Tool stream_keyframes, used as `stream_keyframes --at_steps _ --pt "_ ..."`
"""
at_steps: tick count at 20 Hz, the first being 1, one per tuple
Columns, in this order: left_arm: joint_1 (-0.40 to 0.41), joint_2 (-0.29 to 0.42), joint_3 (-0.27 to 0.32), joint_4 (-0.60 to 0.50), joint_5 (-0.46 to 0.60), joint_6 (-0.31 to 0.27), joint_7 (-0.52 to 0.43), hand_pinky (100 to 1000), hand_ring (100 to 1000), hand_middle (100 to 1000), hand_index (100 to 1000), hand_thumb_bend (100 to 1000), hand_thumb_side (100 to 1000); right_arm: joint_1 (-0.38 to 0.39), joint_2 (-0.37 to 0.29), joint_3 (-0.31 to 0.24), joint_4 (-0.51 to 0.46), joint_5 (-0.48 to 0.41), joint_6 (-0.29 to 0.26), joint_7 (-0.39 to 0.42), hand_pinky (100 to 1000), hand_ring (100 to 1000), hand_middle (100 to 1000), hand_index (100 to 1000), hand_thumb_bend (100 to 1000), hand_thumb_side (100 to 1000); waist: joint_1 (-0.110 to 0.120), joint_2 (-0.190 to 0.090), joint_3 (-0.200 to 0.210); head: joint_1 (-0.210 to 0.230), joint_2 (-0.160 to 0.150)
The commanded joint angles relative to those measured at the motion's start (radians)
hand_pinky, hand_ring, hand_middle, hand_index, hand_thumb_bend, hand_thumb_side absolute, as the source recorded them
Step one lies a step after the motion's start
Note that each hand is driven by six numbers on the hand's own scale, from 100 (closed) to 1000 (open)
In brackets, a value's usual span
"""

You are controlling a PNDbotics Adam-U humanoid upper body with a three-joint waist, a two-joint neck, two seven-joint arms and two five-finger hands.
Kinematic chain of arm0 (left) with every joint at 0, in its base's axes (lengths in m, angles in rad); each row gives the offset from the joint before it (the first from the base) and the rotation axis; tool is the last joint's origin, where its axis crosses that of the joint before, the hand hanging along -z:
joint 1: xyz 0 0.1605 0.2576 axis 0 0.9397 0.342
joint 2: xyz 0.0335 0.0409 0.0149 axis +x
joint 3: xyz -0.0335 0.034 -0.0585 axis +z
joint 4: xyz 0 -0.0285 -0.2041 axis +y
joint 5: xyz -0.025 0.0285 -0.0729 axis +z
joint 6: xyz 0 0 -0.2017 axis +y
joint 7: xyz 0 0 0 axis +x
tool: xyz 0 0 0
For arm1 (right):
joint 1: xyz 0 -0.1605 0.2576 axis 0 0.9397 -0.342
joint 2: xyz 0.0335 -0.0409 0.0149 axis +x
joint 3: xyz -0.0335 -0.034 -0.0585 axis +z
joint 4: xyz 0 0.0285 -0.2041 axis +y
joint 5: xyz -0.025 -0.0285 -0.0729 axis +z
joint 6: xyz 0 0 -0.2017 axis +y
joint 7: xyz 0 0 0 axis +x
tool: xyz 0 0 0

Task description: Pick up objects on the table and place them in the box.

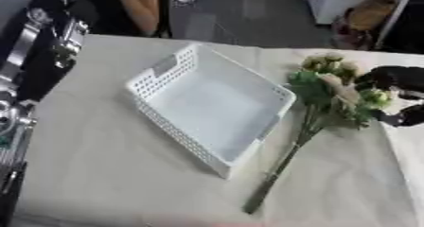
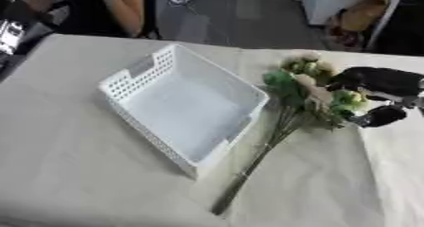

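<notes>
The white basket (image 1: 207,108) sits mid-worktop (image 1: 99,174); the bunch of flowers (image 2: 311,96) lies at its 3 o'clock, stem toward 7; the right hand (image 2: 377,91) is open beside the blooms; the left hand is raised at the left.

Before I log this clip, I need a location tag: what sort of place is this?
Probably an indoor lab or workshop test bench: a cloth-covered table holding only a white perforated plastic basket and an artificial flower bouquet, with bare grey floor beyond.
</notes>
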Motion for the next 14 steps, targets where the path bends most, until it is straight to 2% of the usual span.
stream_keyframes --at_steps 1,6,14 --pt "-0.019 0.014 0.001 -0.014 0.002 -0.002 -0.005 778 1000 1000 1000 100 863 -0.036 -0.005 0.001 0.014 0.043 -0.018 0.001 1000 955 937 948 206 594 0.001 -0.007 0.002 -0.016 -0.002" --pt "-0.022 0.012 0.0 -0.014 0.004 -0.003 -0.007 778 1000 1000 1000 100 863 -0.058 0.024 0.009 0.05 0.109 -0.018 -0.018 1000 961 942 950 222 629 0.002 -0.005 0.005 -0.018 -0.002" --pt "-0.023 0.01 -0.002 -0.014 0.005 -0.004 -0.008 778 1000 1000 1000 100 864 -0.098 0.056 -0.009 0.118 0.194 -0.013 -0.051 1000 964 945 953 241 646 0.002 -0.002 0.009 -0.019 -0.002"
